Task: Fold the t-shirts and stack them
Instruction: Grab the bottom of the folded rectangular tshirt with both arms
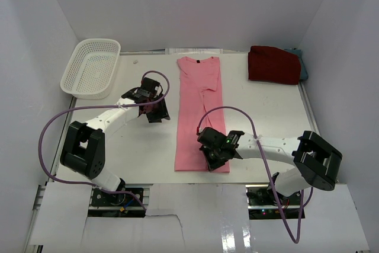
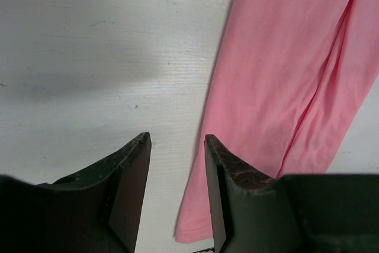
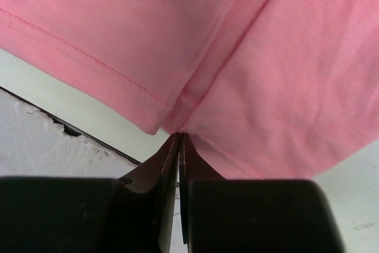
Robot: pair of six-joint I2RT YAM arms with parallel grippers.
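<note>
A light pink t-shirt lies as a long narrow strip down the middle of the table, collar at the far end. My right gripper sits at its near hem. In the right wrist view the gripper is shut, pinching the bunched hem of the pink shirt. My left gripper hovers left of the strip. It is open with bare table between its fingers and the shirt's edge just to its right. A dark red t-shirt lies folded at the far right, on a teal-grey one.
A white perforated basket stands at the far left corner. White walls close in the table on three sides. The table's near edge runs just below the pink hem.
</note>
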